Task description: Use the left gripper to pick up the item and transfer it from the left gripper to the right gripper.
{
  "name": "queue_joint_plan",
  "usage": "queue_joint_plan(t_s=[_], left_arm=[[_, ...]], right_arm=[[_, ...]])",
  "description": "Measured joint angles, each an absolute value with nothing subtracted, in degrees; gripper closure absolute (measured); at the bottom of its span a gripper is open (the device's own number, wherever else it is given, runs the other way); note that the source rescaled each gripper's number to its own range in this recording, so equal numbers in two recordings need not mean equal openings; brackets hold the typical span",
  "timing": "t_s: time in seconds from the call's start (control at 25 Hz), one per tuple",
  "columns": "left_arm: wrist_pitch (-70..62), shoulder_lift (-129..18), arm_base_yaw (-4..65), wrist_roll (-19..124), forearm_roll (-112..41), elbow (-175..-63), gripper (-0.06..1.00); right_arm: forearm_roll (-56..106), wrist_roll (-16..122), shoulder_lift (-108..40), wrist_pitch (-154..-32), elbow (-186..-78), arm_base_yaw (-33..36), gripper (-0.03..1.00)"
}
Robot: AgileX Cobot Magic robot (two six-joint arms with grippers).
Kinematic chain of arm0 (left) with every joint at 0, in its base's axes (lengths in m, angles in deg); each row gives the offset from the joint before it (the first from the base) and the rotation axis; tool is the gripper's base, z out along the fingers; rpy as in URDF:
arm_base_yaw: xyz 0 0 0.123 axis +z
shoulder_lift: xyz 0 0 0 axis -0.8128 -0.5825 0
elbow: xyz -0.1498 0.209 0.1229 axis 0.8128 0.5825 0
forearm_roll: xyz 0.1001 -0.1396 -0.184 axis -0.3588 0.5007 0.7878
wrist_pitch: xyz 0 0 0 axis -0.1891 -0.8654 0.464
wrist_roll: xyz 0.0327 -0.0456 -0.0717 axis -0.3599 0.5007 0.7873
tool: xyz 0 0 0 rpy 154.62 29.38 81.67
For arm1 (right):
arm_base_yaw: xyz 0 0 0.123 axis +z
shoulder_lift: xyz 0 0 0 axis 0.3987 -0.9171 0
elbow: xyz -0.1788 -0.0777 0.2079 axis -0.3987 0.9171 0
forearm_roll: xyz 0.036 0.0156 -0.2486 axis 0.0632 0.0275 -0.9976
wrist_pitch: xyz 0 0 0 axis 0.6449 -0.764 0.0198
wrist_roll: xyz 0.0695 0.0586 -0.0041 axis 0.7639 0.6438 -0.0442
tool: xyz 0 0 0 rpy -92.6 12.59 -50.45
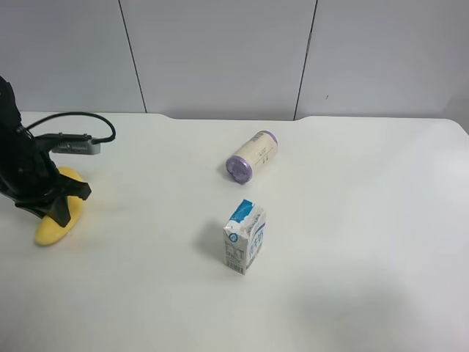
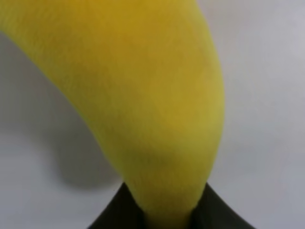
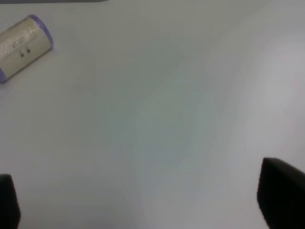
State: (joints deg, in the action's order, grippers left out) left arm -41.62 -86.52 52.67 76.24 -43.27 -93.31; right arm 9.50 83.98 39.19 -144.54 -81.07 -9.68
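The yellow plush banana (image 1: 53,229) lies on the white table at the exterior high view's left edge. My left gripper (image 1: 48,208), black with a looping cable, stands over it with its fingers either side of the banana's middle. In the left wrist view the banana (image 2: 157,95) fills the frame and the two black fingers (image 2: 114,214) press against its sides where it narrows, so the gripper (image 2: 164,217) is shut on it. My right gripper (image 3: 145,198) is out of the exterior high view. Its fingers are wide apart and empty above bare table. The banana's stem and tag are hidden.
A blue-white carton (image 1: 245,236) stands upright near the table's middle. A purple-capped cylinder (image 1: 252,155) lies on its side behind it, and it also shows in the right wrist view (image 3: 21,45). A grey panelled wall runs behind the table's far edge.
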Motion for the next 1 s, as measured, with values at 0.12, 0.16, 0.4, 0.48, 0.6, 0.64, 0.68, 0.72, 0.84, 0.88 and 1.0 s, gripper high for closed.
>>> queue_joint_plan(t_s=[0.12,0.16,0.4,0.48,0.6,0.64,0.68,0.72,0.84,0.88,1.0], left_arm=[[-46.39,-81.46,52.67,75.50,-43.15,-96.17,0.94],[-47.75,-79.31,52.67,75.11,-42.61,-97.33,0.94],[-56.40,-69.30,51.04,70.64,-38.30,-102.62,0.94],[-58.61,-67.42,48.30,69.69,-38.15,-103.51,0.94],[-60.66,-66.15,42.80,68.61,-38.11,-104.53,0.94],[-60.98,-66.02,40.75,68.54,-38.11,-105.03,0.94],[-61.06,-66.02,38.60,68.49,-38.11,-105.49,0.94],[-61.07,-66.02,36.66,68.49,-38.16,-106.05,0.94],[-61.07,-66.02,29.50,68.31,-38.52,-107.95,0.94],[-61.07,-66.02,26.94,68.29,-38.57,-108.60,0.94],[-61.22,-66.02,20.21,68.29,-38.76,-110.17,0.94]], right_arm=[[9.50,83.98,39.19,-144.54,-81.07,-9.68,-0.03],[9.50,83.98,39.19,-144.54,-81.07,-9.68,-0.03],[9.50,83.98,39.19,-144.54,-81.07,-9.68,-0.03],[9.50,83.98,39.19,-144.54,-81.07,-9.68,-0.03],[9.50,83.98,39.19,-144.54,-81.07,-9.68,-0.03],[9.50,83.98,39.19,-144.54,-81.07,-9.68,-0.03],[9.50,83.98,39.19,-144.54,-81.07,-9.68,-0.03],[9.50,83.98,39.19,-144.54,-81.07,-9.68,-0.03],[9.50,83.98,39.19,-144.54,-81.07,-9.68,-0.03],[9.50,83.98,39.19,-144.54,-81.07,-9.68,-0.03],[9.50,83.98,39.19,-144.54,-81.07,-9.68,-0.03]])
